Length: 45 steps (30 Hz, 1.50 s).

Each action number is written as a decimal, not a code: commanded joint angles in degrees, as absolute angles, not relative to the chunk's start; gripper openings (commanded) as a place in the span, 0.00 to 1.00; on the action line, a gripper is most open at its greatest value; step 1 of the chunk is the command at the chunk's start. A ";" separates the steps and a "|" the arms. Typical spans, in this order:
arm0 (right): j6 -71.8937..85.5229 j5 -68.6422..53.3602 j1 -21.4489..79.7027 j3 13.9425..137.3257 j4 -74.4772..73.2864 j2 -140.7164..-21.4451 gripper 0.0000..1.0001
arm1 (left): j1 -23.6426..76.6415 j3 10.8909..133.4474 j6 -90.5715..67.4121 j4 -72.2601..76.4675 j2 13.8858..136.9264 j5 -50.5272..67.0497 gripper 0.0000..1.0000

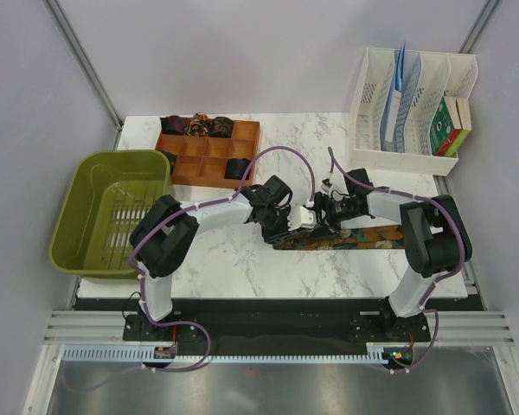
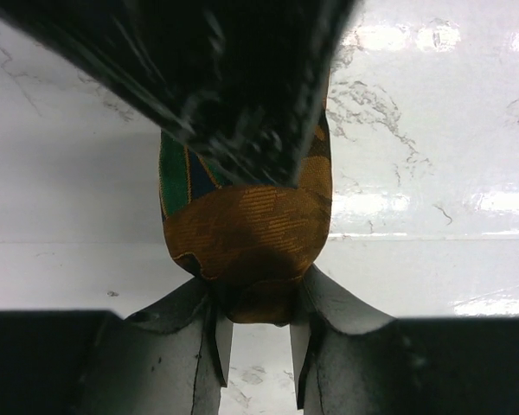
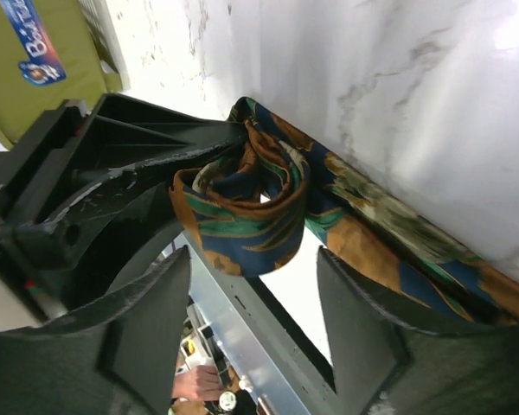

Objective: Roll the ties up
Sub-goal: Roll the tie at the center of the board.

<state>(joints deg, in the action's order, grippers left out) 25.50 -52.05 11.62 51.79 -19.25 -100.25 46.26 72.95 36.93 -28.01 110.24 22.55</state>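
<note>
A patterned orange, green and navy tie (image 1: 363, 238) lies flat across the middle of the table, its left end wound into a small roll (image 3: 242, 216). My left gripper (image 2: 255, 303) is shut on that roll (image 2: 246, 233), pinching its lower edge between the fingertips. My right gripper (image 3: 253, 259) is open, with its fingers (image 3: 363, 328) spread wide just short of the roll and touching nothing. In the top view, the left gripper (image 1: 287, 226) and the right gripper (image 1: 318, 216) meet over the tie's left end. Several rolled ties (image 1: 208, 127) sit in a wooden tray (image 1: 209, 154).
A green basket (image 1: 86, 203) stands at the left edge, close to the left arm. A white file rack (image 1: 376, 112) with papers and a green-red box (image 1: 454, 125) stands at the back right. Purple cables loop over both arms.
</note>
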 commanded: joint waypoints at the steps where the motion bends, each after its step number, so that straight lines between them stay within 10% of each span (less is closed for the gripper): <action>1: 27.77 -49.67 13.88 50.71 -13.37 -102.03 0.63 | 46.93 72.86 39.73 -29.88 113.47 20.92 0.37; 13: 20.75 -42.81 14.85 51.77 -15.64 -108.98 0.11 | 45.00 70.40 37.97 -29.71 107.59 22.58 0.59; 19: 19.16 -40.78 15.29 52.91 -16.96 -110.57 0.01 | 42.45 68.12 38.93 -28.92 104.59 23.55 0.66; 32: 20.30 -43.15 15.65 54.75 -18.28 -109.69 0.00 | 43.06 69.52 39.03 -26.63 107.05 25.05 0.83; 45: 24.87 -47.55 16.44 54.23 -23.90 -103.97 0.00 | 43.15 70.31 37.79 -26.54 109.42 21.88 0.59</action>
<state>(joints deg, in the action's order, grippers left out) 24.21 -48.12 15.97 54.89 -21.45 -105.36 42.87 69.58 37.54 -27.40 108.29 22.55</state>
